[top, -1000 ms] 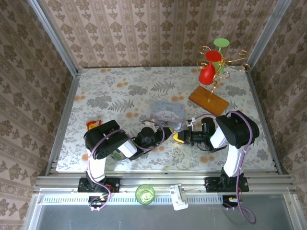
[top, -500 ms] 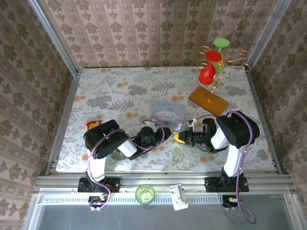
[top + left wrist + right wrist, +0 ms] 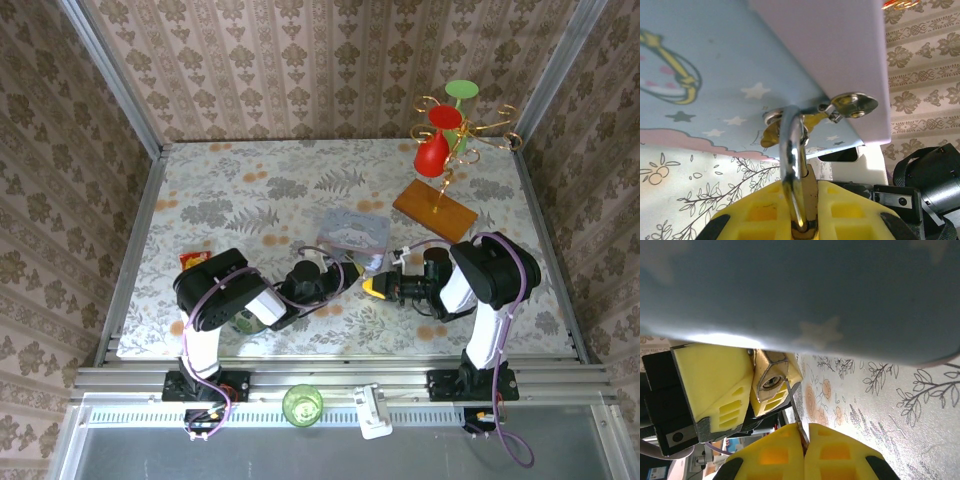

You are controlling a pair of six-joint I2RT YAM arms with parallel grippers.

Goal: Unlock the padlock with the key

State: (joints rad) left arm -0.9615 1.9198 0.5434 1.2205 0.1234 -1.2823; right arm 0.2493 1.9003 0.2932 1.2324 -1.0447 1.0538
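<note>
1. The tin lies just behind both grippers and overhangs the padlock.
2. The left gripper pinches the padlock, whose shackle passes through the tin's clasp.
3. The right gripper, fingers pressed together, nips the key.
4. I cannot tell whether the key's tip has entered the keyhole.

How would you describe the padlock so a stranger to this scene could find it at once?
Find the pale blue cartoon tin on the flowered table. At its near edge the left gripper pinches the padlock, its shackle threaded through the tin's clasp. It is the tiny brass body with a thin silvery loop, unlike the big blue tin and yellow fingers around it.
</note>
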